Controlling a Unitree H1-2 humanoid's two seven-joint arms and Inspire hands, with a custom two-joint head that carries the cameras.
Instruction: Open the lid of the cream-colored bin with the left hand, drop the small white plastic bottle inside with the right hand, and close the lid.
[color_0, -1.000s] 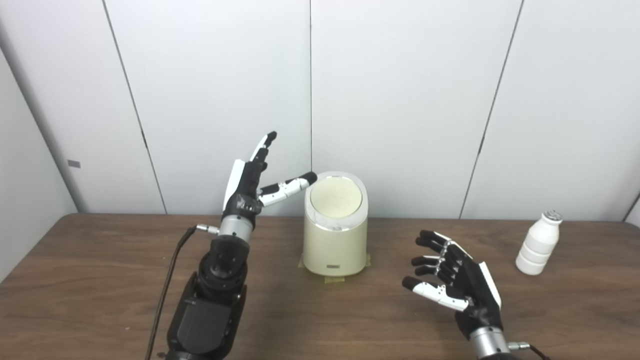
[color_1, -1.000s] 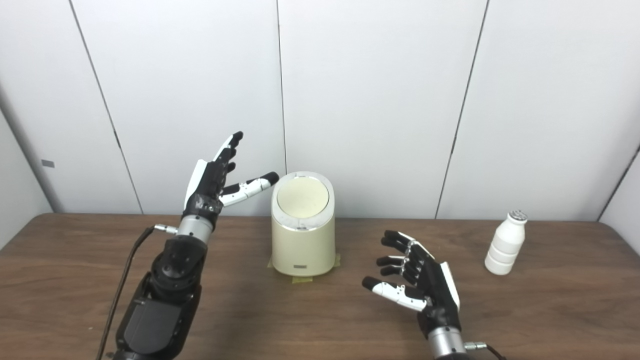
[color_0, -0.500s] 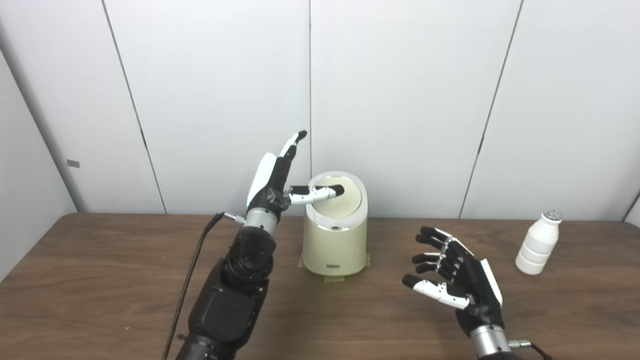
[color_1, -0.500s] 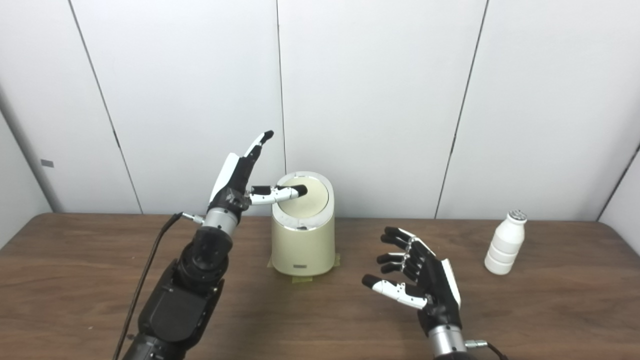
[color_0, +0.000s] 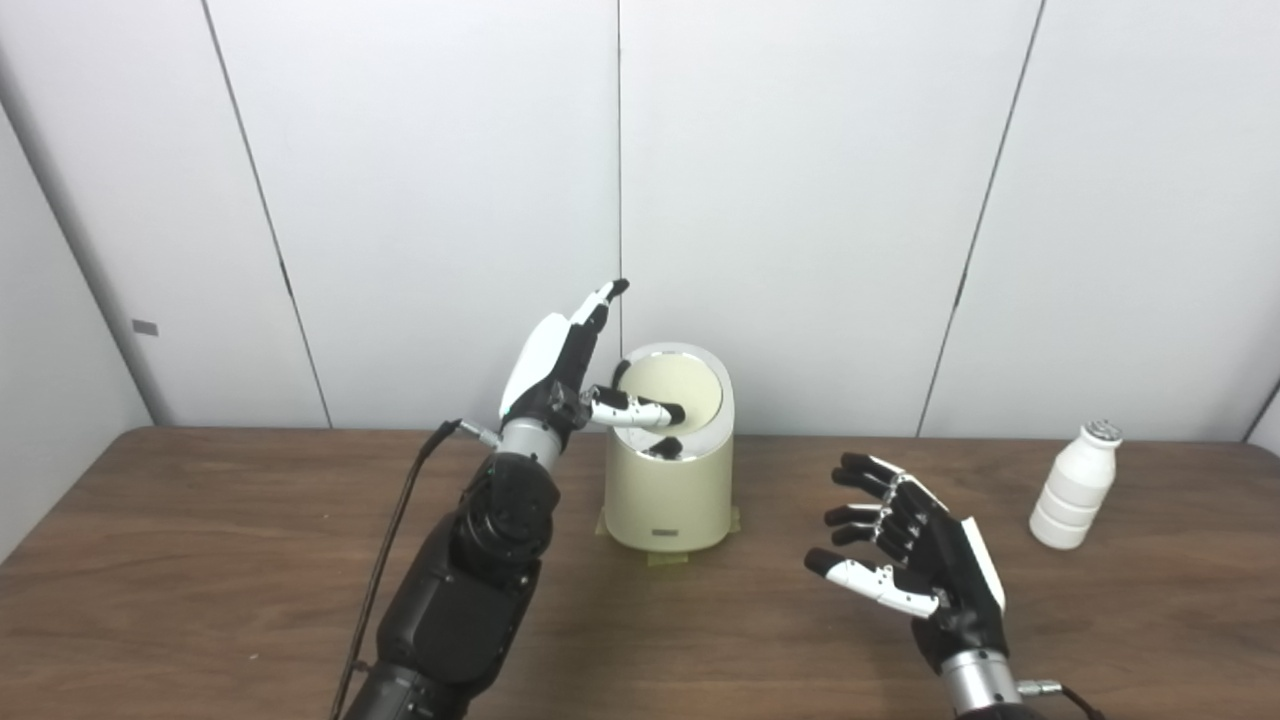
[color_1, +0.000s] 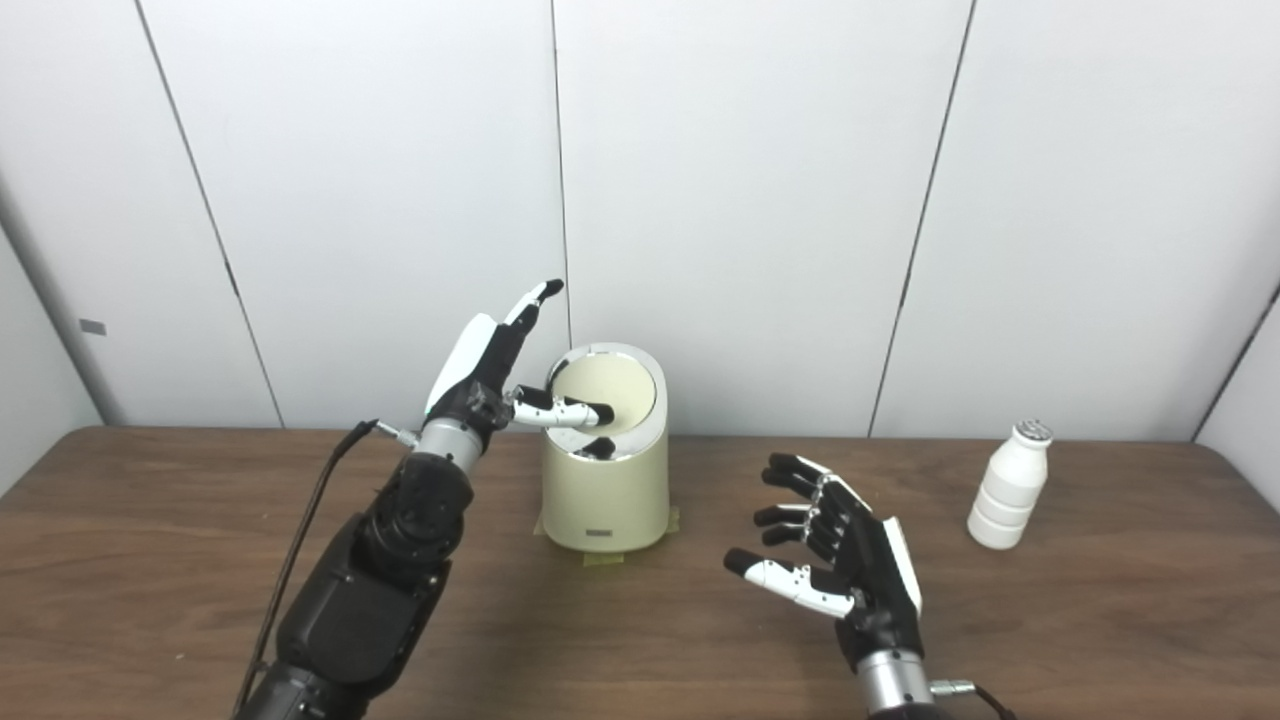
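Because the lid (color_0: 668, 395) had to open first, the left hand (color_0: 560, 370) pressed its thumb on the bin (color_0: 668, 500), fingers spread, holding nothing, while the right hand (color_0: 915, 570) waited open, far from the bottle (color_0: 1075, 488) standing on the table (color_0: 200, 560).

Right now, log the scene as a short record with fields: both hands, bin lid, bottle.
left hand: open, thumb pressed on the lid, fingers raised above it
right hand: open, holding nothing, above the table
cream-colored bin: upright, on tape
lid: tilting inward
small white plastic bottle: upright at the far right, apart from both hands
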